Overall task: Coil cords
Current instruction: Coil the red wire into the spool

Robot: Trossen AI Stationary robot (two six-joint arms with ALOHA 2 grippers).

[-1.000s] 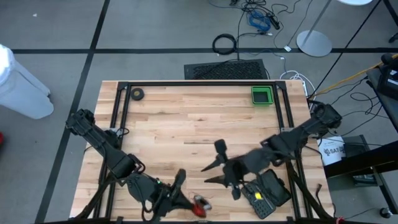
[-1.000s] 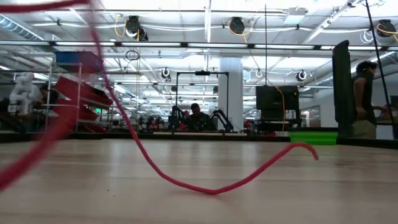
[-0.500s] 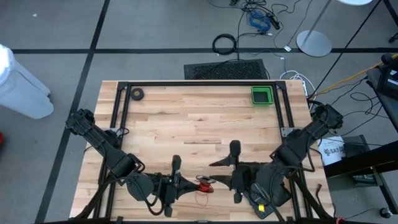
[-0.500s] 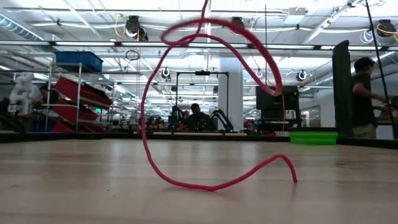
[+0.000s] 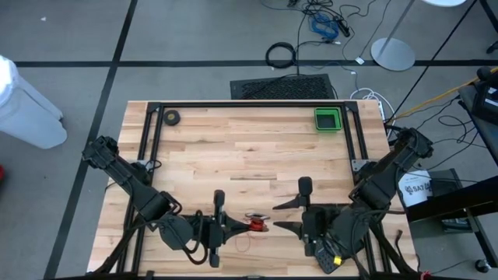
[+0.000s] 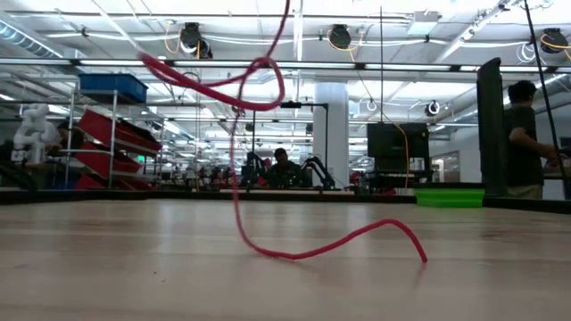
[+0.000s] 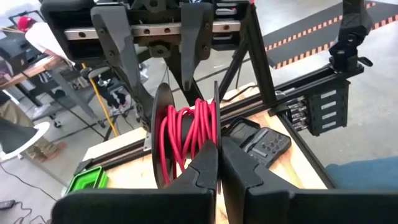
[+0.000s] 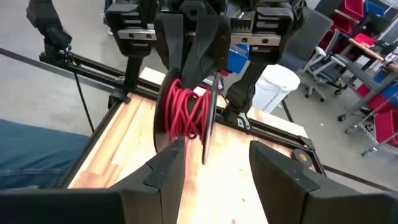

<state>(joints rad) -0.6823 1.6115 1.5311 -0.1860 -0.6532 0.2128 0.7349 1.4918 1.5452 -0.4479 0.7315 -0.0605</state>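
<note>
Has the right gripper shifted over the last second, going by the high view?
Yes. The right gripper has moved toward the table's right side, ending farther along beneath the green bin than before. Its fingers are open, facing the reel.

1. The cord is bright red, and its reel is black with red turns wound on it
2. The bench is pale wood in lengthwise plank stripes, edged by a black frame
3. Both arms and each tool, left tool and right tool, are dark, nearly black
4. A bright green bin sits at the far corner of the bench
5. A small black roll lies at the other far corner
6. The floor is grey with black lines
</note>
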